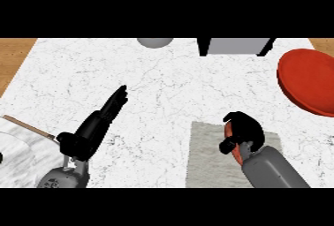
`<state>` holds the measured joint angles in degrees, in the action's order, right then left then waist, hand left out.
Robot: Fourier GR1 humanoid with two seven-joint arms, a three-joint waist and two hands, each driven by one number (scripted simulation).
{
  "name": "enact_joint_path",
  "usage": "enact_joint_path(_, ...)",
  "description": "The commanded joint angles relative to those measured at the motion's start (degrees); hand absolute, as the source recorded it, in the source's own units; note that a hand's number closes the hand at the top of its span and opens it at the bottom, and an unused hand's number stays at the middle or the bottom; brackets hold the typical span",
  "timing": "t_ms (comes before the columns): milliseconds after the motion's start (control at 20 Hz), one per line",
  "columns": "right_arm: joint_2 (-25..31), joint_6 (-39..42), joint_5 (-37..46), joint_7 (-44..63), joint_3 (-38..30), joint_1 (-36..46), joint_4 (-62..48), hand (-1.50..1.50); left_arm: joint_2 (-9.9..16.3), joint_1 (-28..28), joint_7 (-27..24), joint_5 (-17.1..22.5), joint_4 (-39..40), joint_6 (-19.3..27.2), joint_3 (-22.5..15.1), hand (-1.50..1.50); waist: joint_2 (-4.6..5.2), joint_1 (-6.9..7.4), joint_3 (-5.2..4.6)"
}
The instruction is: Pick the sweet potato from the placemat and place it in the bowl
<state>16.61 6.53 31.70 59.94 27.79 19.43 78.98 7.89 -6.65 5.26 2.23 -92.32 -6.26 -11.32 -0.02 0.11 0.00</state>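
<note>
The sweet potato (228, 131) shows as an orange-brown sliver on the grey placemat (209, 163), mostly hidden by my right hand (244, 130), whose fingers curl round it. The red bowl (308, 81) lies at the right edge of the marble counter, up and to the right of that hand. My left hand (98, 126) rests open at the left, fingers straight and pointing up the counter, holding nothing.
A grey round object (155, 42) sits at the counter's far edge. A grey box with black sides (235, 46) stands beside it. A thin wooden stick (29, 126) lies at the lower left, over a pale plate (16, 159).
</note>
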Motion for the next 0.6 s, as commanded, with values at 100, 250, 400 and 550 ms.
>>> enact_joint_path(100,-3.76,-4.20,9.52,-0.89,2.09,-3.16,-1.75,1.50,1.19,1.71,-2.62,0.86,0.67,-3.05,2.67,0.00,0.01,0.06,0.00)
enact_joint_path(250,-1.85,1.60,8.77,-3.20,-4.54,-1.49,-0.20,1.50,-0.70,1.43,-3.52,-2.84,1.82,-1.96,1.47,0.00,0.00,-0.02,0.00)
enact_joint_path(400,-1.10,0.53,7.15,-9.63,-10.35,7.45,-12.33,1.50,-1.26,-2.18,-2.91,-1.35,4.08,-2.47,2.73,0.00,0.21,0.42,0.02)
enact_joint_path(550,0.39,-0.15,5.48,-12.24,-16.69,19.69,-25.86,1.50,-2.63,-2.85,-1.27,-2.08,3.70,-2.04,0.44,0.00,1.01,2.57,0.10)
